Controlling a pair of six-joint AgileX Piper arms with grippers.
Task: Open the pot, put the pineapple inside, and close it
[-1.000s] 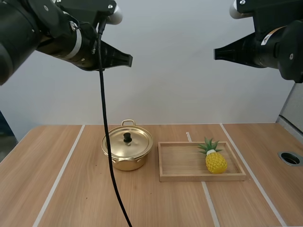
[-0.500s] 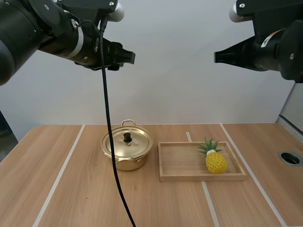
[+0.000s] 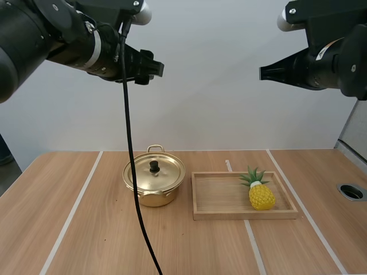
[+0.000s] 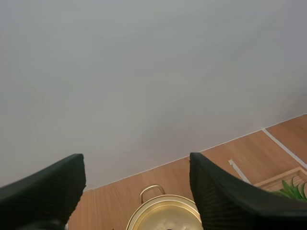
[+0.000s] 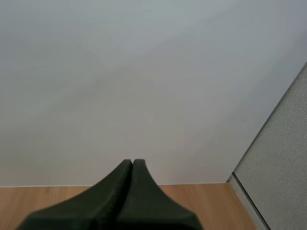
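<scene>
- the left gripper (image 3: pixel 153 69) hangs high over the table, its black fingers (image 4: pixel 216 191) spread wide with nothing between them. In the left wrist view the pot shows through the gap
- the right gripper (image 3: pixel 262 71) is up high too, fingers pressed into one dark wedge, holding nothing
- the shiny gold metal pot (image 3: pixel 155 197) sits on the light wooden table (image 3: pixel 69 240), flat gold lid (image 3: pixel 169 172) on, black knob (image 3: pixel 154 167) on top
- the yellow plastic pineapple with green leaves (image 3: pixel 261 195) lies at the right end of the shallow wooden tray (image 3: pixel 221 215), and the tray is just right of the pot, not touching
- a round dark hole (image 3: pixel 351 191) sits near the table's right edge, well apart from the tray
</scene>
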